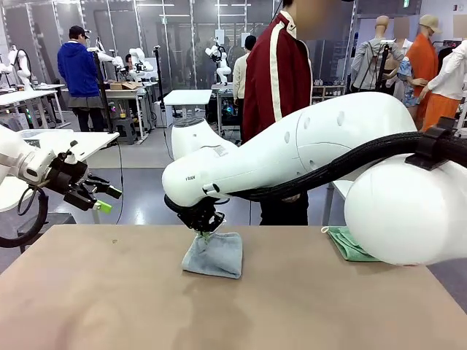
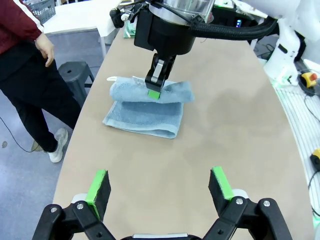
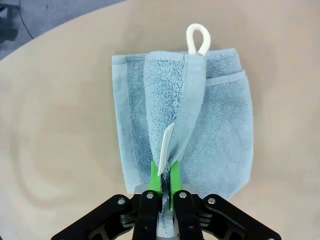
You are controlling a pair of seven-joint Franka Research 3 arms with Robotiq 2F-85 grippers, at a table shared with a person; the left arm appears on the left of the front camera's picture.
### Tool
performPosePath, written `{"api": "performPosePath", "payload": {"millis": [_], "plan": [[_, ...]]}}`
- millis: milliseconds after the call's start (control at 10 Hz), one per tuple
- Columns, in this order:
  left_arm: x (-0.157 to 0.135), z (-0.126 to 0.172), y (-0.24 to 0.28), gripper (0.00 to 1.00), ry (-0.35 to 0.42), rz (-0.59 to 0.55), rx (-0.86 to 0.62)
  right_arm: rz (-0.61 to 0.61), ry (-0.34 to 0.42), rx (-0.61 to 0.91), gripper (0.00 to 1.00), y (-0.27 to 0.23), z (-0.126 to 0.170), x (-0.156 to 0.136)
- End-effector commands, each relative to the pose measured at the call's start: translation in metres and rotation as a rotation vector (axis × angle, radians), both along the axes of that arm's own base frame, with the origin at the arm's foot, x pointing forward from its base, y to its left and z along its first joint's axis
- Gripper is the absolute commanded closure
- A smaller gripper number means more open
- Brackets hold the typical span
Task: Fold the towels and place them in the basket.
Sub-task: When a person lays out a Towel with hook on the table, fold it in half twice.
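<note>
Left tool (image 2: pixel 160 187): seen spread wide and empty, held above the near part of the desk (image 2: pixel 225 130), well apart from the cloth.
Grey towel (image 1: pixel 213 254): found mid-desk, already doubled over into a small stack; a pinched ridge of its top layer is lifted along the middle, and a white loop (image 3: pixel 198 39) is shown at the far edge.
Right tool (image 3: pixel 165 182): starting to open at that raised ridge of the grey towel, a white label caught beside the green pads.
Green towel (image 1: pixel 349 243): seen at the robot's right edge of the desk, partly hidden behind the right arm, not yet handled.
Person (image 1: pixel 276 80): stood at the far side, hands off the desk.
Step in hand: judged to be a further fold of the grey towel.
Next move: the held layer is to be let go where it is; the basket's place cannot be told.
</note>
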State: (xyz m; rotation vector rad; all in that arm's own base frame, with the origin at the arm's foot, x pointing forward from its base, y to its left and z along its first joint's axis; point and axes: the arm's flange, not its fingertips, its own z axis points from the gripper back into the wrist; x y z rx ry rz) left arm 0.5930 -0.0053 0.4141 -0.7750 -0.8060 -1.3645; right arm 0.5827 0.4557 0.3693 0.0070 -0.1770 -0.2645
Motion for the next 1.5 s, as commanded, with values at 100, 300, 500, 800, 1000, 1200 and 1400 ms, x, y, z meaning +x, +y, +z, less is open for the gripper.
{"api": "performPosePath", "payload": {"millis": [100,300,500,800,1000,1200,1400], "plan": [[-0.001,0.002,0.0,0.0,-0.005,0.004,0.002,-0.034,-0.033,0.016,0.66,0.002,-0.007,-0.006],[-0.001,0.002,0.0,0.0,-0.005,0.004,0.002,-0.045,-0.053,0.022,0.48,-0.001,-0.005,-0.007],[-0.001,0.002,0.0,0.0,-0.005,0.004,0.002,-0.044,-0.03,0.031,0.38,-0.018,0.009,-0.009],[-0.001,0.002,0.0,0.0,-0.005,0.004,0.002,0.084,0.011,0.061,0.38,-0.087,0.048,-0.027],[-0.001,0.002,0.0,0.0,-0.005,0.004,0.002,0.125,0.006,0.059,0.38,-0.129,0.055,-0.034],[-0.001,0.002,0.0,0.0,-0.005,0.004,0.002,0.183,-0.027,0.108,0.38,-0.145,0.053,-0.04],[-0.001,0.002,0.0,0.0,-0.005,0.004,0.002,0.172,0.0,0.151,0.38,-0.149,0.055,-0.042]]}}
